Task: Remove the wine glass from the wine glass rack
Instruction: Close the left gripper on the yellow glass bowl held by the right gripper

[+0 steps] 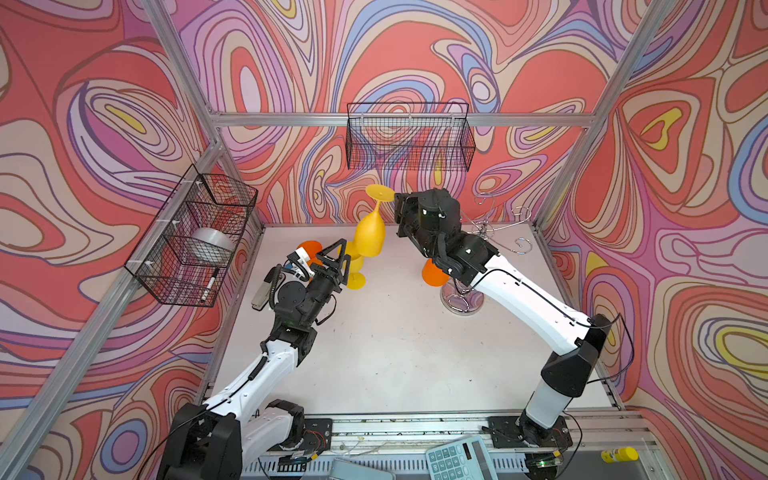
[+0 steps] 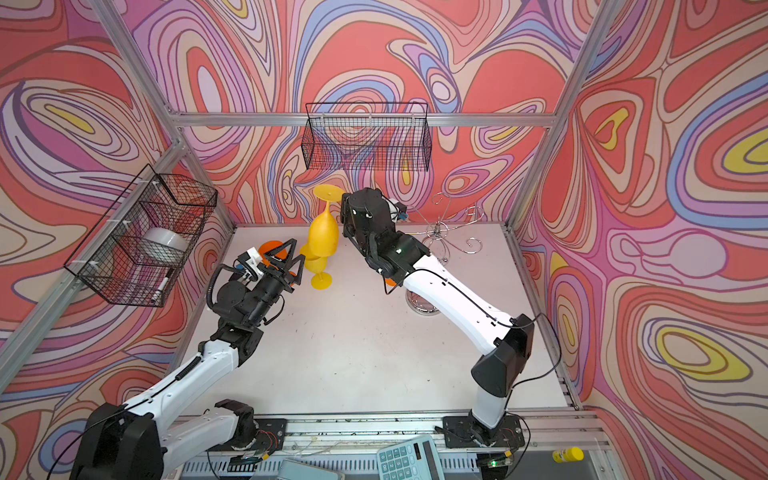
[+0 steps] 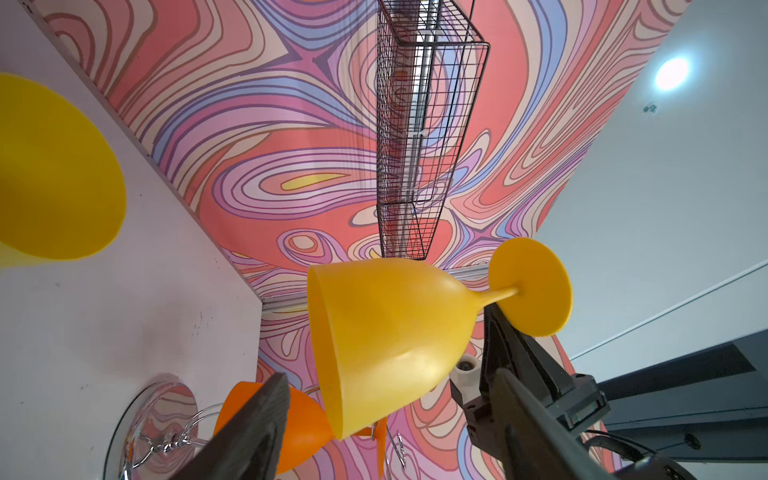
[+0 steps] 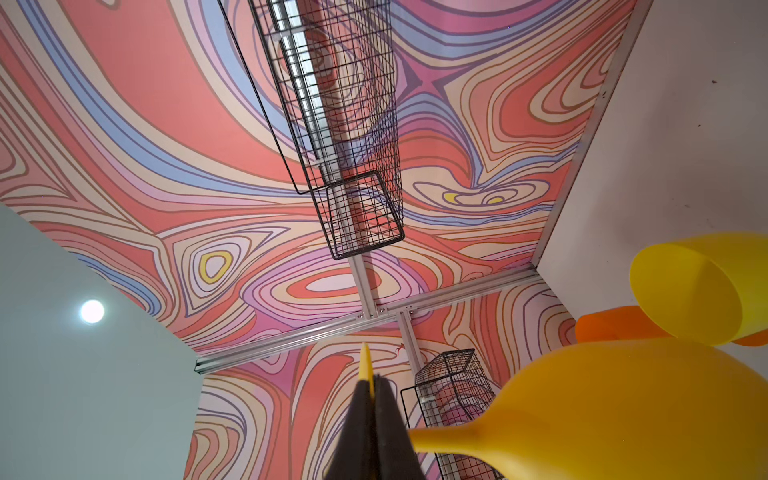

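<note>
The right gripper [image 1: 397, 200] is clamped on the foot of the yellow wine glass [image 1: 369, 232], holding it upside down in the air, clear of the wine glass rack [image 1: 459, 302] (an orange glass [image 1: 431, 273] is by its stem). The left gripper [image 1: 343, 262] gapes wide just below the bowl, empty.

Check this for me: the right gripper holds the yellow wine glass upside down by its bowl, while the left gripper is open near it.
Wrong in one respect: the right gripper pinches the yellow wine glass by its round foot, not its bowl; the right wrist view shows this. The glass is upside down, and the left gripper is open near it.
</note>
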Controlling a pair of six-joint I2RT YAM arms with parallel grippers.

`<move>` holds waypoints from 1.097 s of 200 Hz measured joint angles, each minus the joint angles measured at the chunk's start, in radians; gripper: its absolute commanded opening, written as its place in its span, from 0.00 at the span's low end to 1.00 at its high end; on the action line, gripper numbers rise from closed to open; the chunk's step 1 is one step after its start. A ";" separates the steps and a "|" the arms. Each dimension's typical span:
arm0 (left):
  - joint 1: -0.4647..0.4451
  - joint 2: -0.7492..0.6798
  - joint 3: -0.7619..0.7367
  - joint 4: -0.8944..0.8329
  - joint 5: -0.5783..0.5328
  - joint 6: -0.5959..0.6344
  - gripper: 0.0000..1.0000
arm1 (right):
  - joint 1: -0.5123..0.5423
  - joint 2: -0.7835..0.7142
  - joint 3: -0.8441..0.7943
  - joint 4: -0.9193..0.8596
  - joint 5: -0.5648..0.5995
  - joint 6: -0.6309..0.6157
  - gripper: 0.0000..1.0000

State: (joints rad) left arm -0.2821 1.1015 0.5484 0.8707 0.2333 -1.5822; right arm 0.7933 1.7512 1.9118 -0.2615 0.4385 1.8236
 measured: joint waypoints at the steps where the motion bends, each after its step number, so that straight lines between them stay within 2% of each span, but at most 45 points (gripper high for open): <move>1: 0.000 0.002 0.000 0.003 0.000 -0.002 0.82 | 0.000 0.000 0.000 0.000 0.000 0.001 0.00; 86: -0.007 0.174 -0.003 0.331 -0.005 -0.086 0.80 | 0.000 -0.008 -0.031 0.011 0.034 0.042 0.00; 219: -0.007 0.199 -0.072 0.417 0.032 -0.052 0.79 | 0.000 -0.010 -0.048 0.022 0.053 0.071 0.00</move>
State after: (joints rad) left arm -0.2893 1.3006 0.4767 1.2873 0.2653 -1.6341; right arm 0.7933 1.7409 1.8637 -0.2398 0.4919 1.8942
